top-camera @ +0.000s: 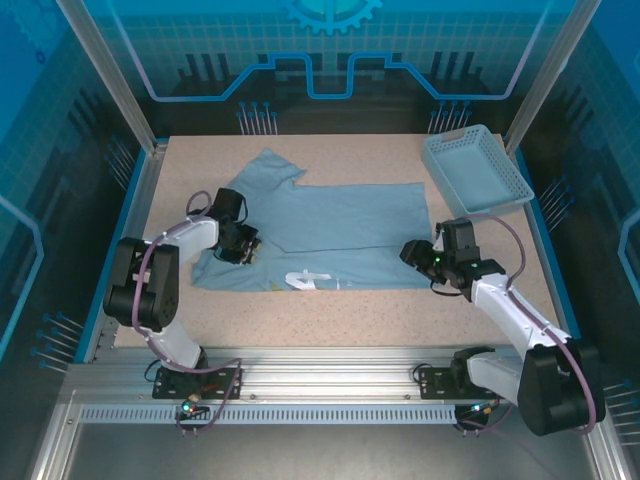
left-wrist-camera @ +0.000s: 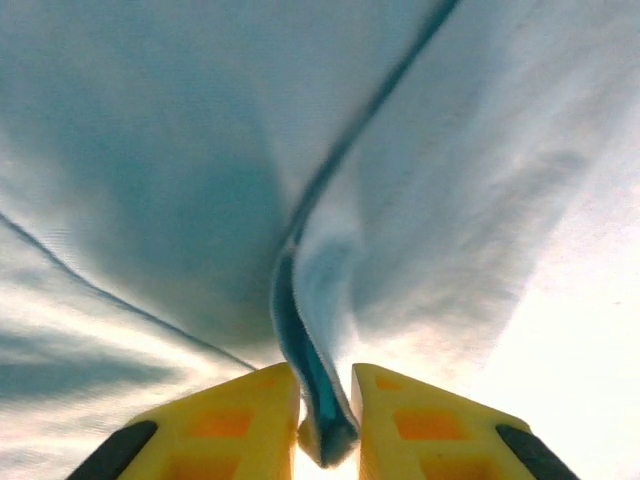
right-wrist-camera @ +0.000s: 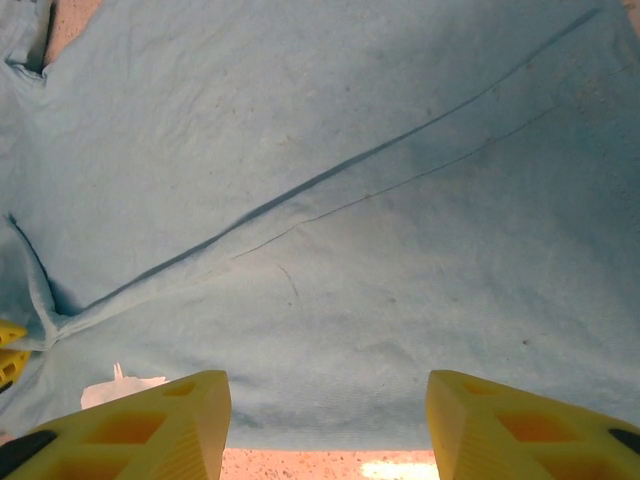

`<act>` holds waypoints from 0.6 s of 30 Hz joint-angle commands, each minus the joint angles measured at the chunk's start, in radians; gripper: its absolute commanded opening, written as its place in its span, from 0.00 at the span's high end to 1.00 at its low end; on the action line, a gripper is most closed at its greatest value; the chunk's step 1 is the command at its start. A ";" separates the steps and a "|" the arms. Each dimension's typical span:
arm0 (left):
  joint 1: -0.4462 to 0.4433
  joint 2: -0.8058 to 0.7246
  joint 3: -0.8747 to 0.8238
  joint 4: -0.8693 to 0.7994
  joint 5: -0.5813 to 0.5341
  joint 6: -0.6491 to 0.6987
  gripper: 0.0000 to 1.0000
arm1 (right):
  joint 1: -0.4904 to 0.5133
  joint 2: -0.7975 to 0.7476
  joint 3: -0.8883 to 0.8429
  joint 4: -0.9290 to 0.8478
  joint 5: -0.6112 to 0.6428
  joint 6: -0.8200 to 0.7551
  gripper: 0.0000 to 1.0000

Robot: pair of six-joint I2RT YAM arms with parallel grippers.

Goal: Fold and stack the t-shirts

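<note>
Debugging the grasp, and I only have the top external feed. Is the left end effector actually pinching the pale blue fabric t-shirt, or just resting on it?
Observer: It's pinching. In the left wrist view, the left end effector has its yellow fingers closed on a raised ridge of the pale dusty-blue fabric t-shirt.
Operator: And the right side, is it holding anything?
Observer: No. In the right wrist view, the right end effector is open with its jaws wide apart. The gap between them holds only flat shirt and a strip of speckled tan table.
</note>
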 commanded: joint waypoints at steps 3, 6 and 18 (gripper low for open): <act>-0.011 0.022 0.024 -0.026 -0.019 0.016 1.00 | 0.026 0.019 0.042 0.012 -0.012 0.005 0.47; -0.026 0.023 0.043 -0.023 -0.035 0.030 1.00 | 0.035 0.029 0.060 0.001 -0.013 0.010 0.50; -0.116 0.182 0.241 0.007 -0.077 0.157 1.00 | 0.044 0.104 0.180 -0.111 -0.004 -0.012 0.53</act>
